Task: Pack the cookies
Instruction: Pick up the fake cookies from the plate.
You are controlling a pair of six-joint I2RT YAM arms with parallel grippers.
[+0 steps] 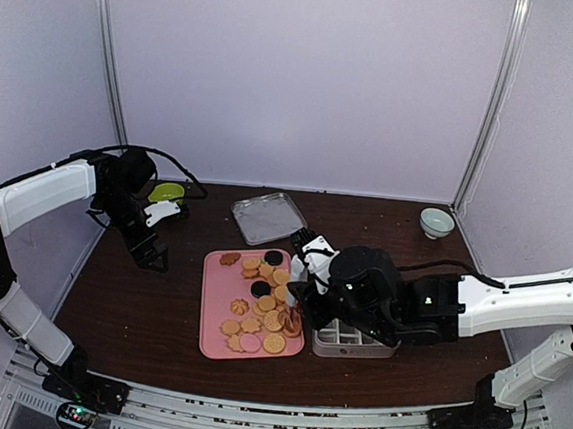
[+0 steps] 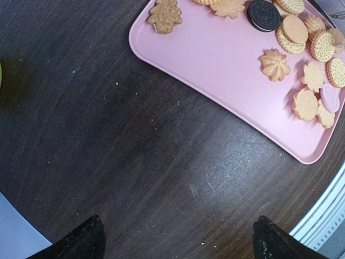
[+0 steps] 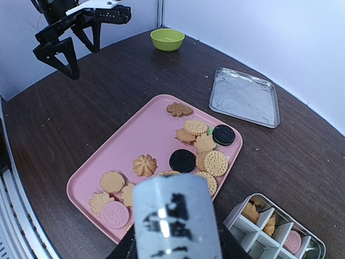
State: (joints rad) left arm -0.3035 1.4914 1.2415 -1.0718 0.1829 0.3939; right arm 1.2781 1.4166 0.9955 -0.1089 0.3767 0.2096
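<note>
On the dark table (image 1: 137, 312), a pink tray (image 1: 213, 341) is holding most cookies (image 1: 264, 303), with a few sitting in the divided box (image 1: 356, 343). The left gripper (image 2: 178, 237) is hovering beside the tray, spread wide. The right gripper (image 1: 297, 296) is hanging over the cookies, and its jaws are part open. One pink cookie (image 2: 330, 97) is showing embossing too small to read.

Open tabletop (image 1: 138, 302) left of pink tray (image 1: 217, 301)

On the worktop (image 1: 138, 302) before me, the cookies (image 1: 264, 303) lie on the tray (image 1: 221, 299) at centre, mostly on its right half. The divided box (image 1: 356, 341) sits just right of the tray's near corner with a few more in its compartments. Behind the tray sits the shallow pan (image 1: 268, 217), with the left bowl (image 1: 167, 192) and the right bowl (image 1: 436, 222) at the far corners; my left tool (image 1: 150, 253) hangs left of the tray, my right tool (image 1: 298, 294) over its right edge.
</note>
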